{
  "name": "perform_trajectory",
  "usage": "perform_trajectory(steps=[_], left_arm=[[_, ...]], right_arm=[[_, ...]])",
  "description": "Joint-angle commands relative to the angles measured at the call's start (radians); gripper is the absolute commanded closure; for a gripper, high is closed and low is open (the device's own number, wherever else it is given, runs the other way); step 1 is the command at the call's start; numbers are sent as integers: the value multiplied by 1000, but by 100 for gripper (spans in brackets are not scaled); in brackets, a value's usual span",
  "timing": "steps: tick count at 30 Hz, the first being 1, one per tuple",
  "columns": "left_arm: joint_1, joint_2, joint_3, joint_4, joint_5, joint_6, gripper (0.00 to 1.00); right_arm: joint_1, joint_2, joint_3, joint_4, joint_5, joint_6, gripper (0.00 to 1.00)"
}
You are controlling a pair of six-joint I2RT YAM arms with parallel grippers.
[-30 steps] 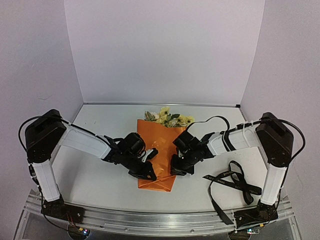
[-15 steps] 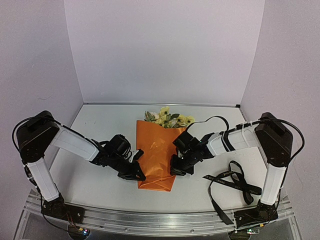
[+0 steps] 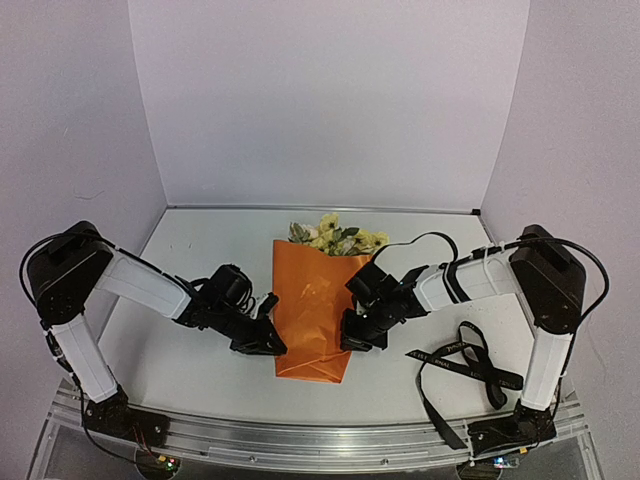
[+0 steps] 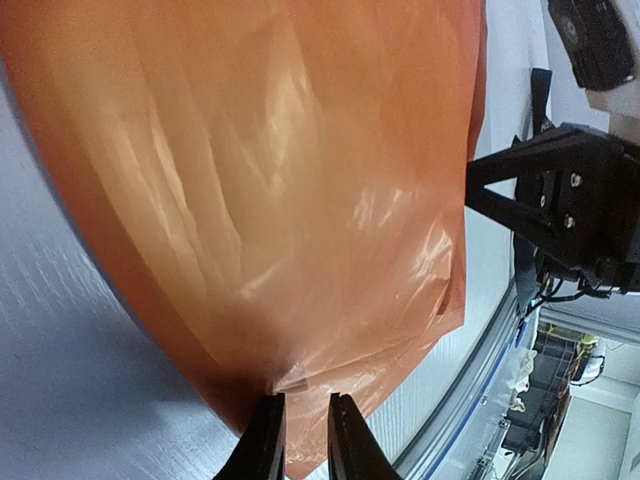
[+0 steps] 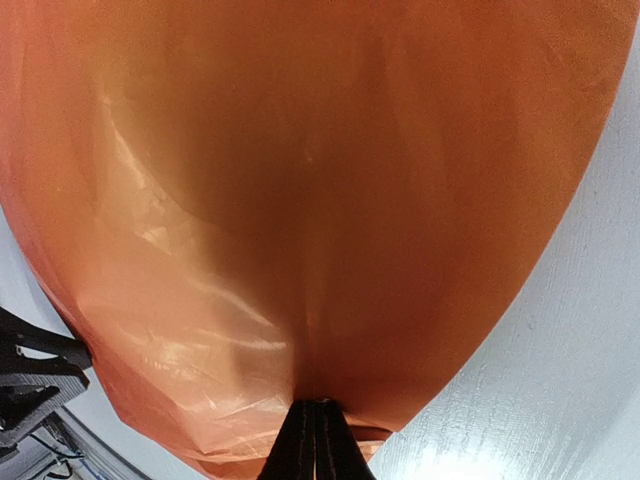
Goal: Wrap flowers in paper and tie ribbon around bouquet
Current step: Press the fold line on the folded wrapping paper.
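Top external view: the bouquet lies flat in the middle of the tabletop, with its wide end toward the far edge and its narrow folded end toward the near edge.
Flowers: the pale yellow flowers and their leaves poke out of the wide end. The stems are hidden inside the wrap.
Paper: the orange paper is folded over into a flattened cone, glossy and lightly creased.
Left tool: the left tool sits at the cone's left edge near the narrow end. Its jaws are a narrow slit apart, the paper's edge lies just ahead of the tips, and nothing shows between them.
Right tool: the right tool has its jaws pressed together, pinching the cone's right edge.
Ribbon: the black ribbon lies in loose loops near the near right corner, well apart from the bouquet, with neither tool on it.
Done: the wrapping looks largely finished.
Left to do: all of the tying. The ribbon has to be fetched, passed around the cone and knotted.
In the way: the right arm and its black cable lie between the bouquet and the ribbon, and the ribbon's tail runs close to that arm's base.
Risk: the fold will probably spring open if the right tool lets go first.
Around: a metal rail runs along the near edge.
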Motion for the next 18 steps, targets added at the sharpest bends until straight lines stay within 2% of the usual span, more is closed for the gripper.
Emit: perform_trajectory(steps=[1,18], left_arm=[[30,4,77,-6,17,20,83],[122,138,143,54,3,-55,81]], right_arm=[[2,31,14,-32,31,-11,96],[2,32,17,-45,29,-17,96]])
